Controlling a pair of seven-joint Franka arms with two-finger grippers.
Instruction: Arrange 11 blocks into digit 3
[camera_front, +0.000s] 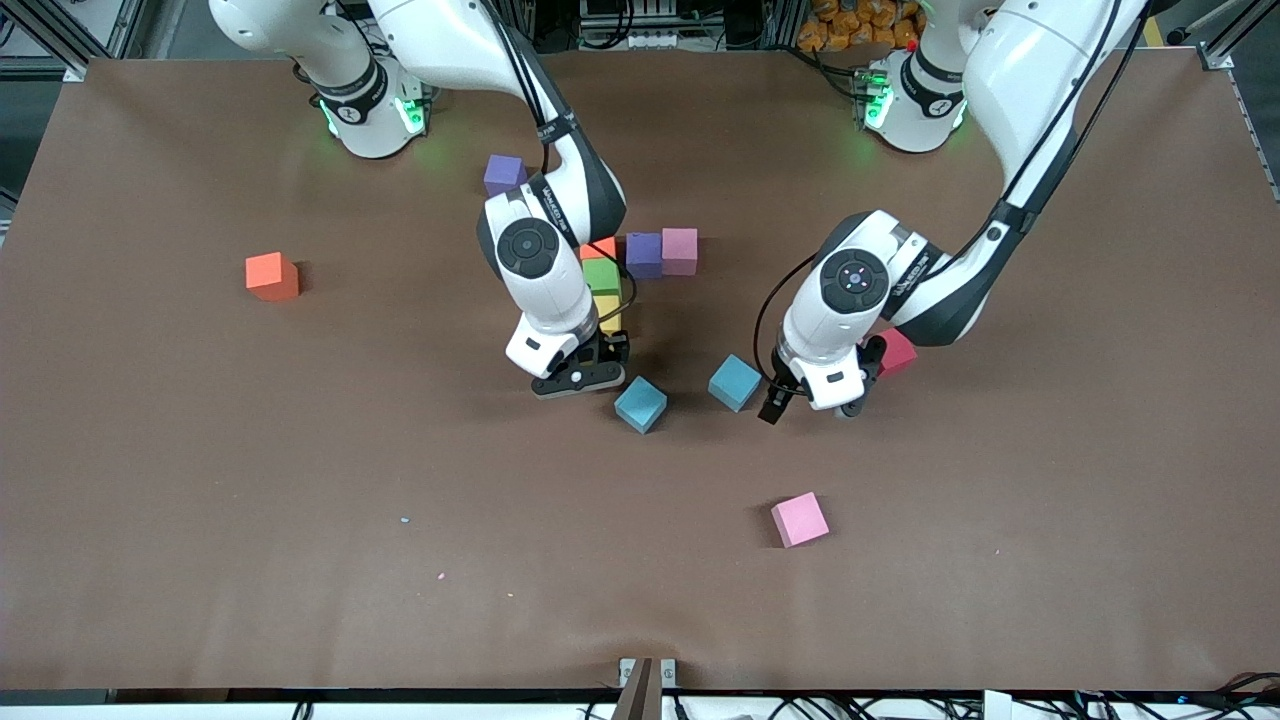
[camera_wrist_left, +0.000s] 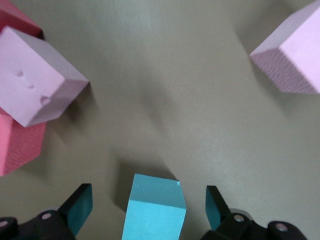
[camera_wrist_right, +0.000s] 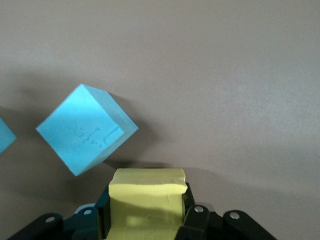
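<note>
A partial figure lies mid-table: an orange block (camera_front: 600, 247), a green block (camera_front: 602, 276) and a yellow block (camera_front: 609, 314) in a column, with a purple block (camera_front: 644, 253) and a pink block (camera_front: 679, 250) in a row beside the orange one. My right gripper (camera_front: 598, 364) (camera_wrist_right: 146, 207) is at the column's near end, shut on a second yellow block (camera_wrist_right: 147, 184). My left gripper (camera_front: 812, 407) (camera_wrist_left: 148, 207) is open over a light blue block (camera_front: 735, 382) (camera_wrist_left: 156, 212), which shows between its fingers (camera_wrist_left: 80, 207) untouched. Another light blue block (camera_front: 640, 404) (camera_wrist_right: 86, 130) lies beside the right gripper.
Loose blocks: a red one (camera_front: 897, 352) under the left arm, a pink one (camera_front: 798, 519) nearer the front camera, an orange one (camera_front: 272, 276) toward the right arm's end, a purple one (camera_front: 505, 173) near the right base. The left wrist view shows a pink block (camera_wrist_left: 37, 75) against a red block (camera_wrist_left: 15, 145).
</note>
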